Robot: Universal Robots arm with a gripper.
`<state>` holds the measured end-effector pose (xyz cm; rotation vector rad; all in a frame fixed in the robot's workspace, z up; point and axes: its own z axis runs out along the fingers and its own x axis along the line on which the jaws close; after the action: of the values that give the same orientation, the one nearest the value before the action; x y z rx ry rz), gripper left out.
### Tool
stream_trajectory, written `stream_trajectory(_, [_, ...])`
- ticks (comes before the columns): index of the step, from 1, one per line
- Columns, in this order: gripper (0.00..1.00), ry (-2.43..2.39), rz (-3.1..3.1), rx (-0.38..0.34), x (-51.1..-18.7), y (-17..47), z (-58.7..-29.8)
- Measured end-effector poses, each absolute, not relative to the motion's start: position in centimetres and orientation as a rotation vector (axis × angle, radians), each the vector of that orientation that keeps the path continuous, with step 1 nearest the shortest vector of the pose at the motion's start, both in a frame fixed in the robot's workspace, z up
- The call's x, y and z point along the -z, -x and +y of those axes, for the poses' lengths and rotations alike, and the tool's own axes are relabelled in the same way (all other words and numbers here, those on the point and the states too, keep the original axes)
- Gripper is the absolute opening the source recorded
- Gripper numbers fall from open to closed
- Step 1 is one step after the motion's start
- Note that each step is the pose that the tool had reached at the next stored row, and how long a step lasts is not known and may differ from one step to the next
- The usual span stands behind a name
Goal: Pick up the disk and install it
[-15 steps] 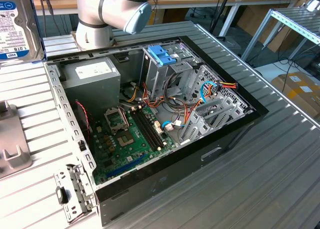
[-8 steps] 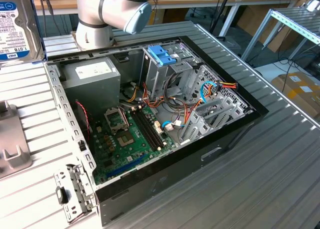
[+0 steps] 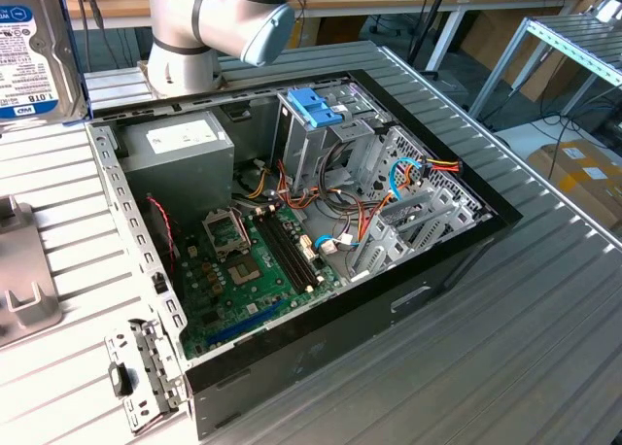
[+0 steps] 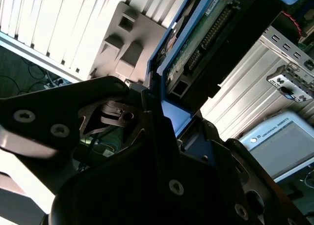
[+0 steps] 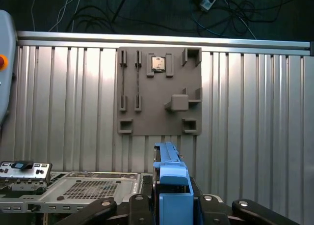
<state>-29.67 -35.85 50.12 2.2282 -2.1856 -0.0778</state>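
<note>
Gripper (image 5: 171,203) is pinching the disk (image 3: 29,51) by its light blue rails, holding it upright above the ribbed table (image 3: 544,299) at the exterior view's far left, beside the open computer case (image 3: 292,222), with the arm (image 3: 219,22) bending behind that case.

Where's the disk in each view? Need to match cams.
Exterior view: the disk upright at the exterior view's upper left, label showing.
First wrist view: disk edge-on, blue rail toward camera, in front of the grey fixture plate.
Second wrist view: disk edge-on, circuit board showing, beside that plate.
Shared landmark: the plate, at the exterior view's left edge.
</note>
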Motion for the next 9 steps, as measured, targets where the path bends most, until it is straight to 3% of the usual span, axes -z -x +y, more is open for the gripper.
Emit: stream_trajectory(9, [0.37, -2.228, -2.186, 0.078, -50.09, 29.65, -36.1])
